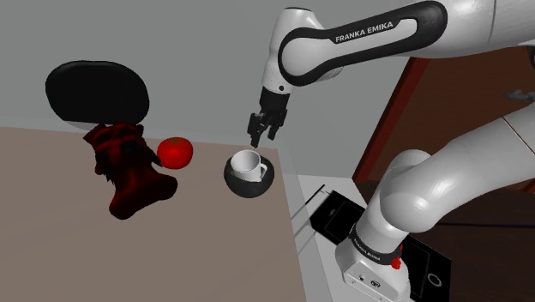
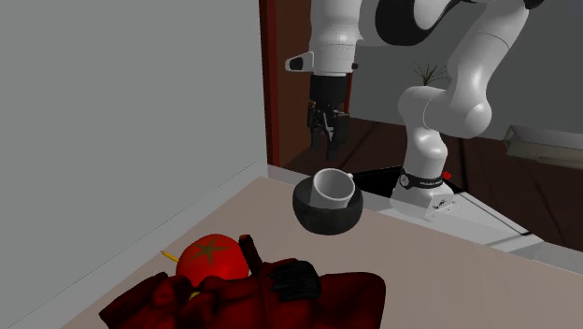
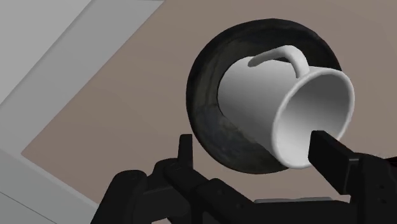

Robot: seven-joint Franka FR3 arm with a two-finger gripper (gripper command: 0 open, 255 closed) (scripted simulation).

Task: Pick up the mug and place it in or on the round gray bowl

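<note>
Mug (image 1: 248,165), white and alone of its kind, lay inside the round dark gray bowl (image 1: 241,186), tipped over with its handle uppermost in the wrist view. It likely leaned that way because the bowl's curved hollow gave it no flat floor. The single bowl stood near the table (image 1: 129,253) edge closest to the stand. Directly above it hung the gripper (image 1: 262,135), pointing down. Its two fingers (image 3: 185,151) stood apart and touched nothing, so the mug's weight rested on the bowl alone. Judged from that, the placing looked done, and only a lift clear was left. Farther along the table sat one red tomato (image 1: 175,152), just beside one dark red lumpy figure (image 1: 127,172), both well apart from the bowl.
</note>
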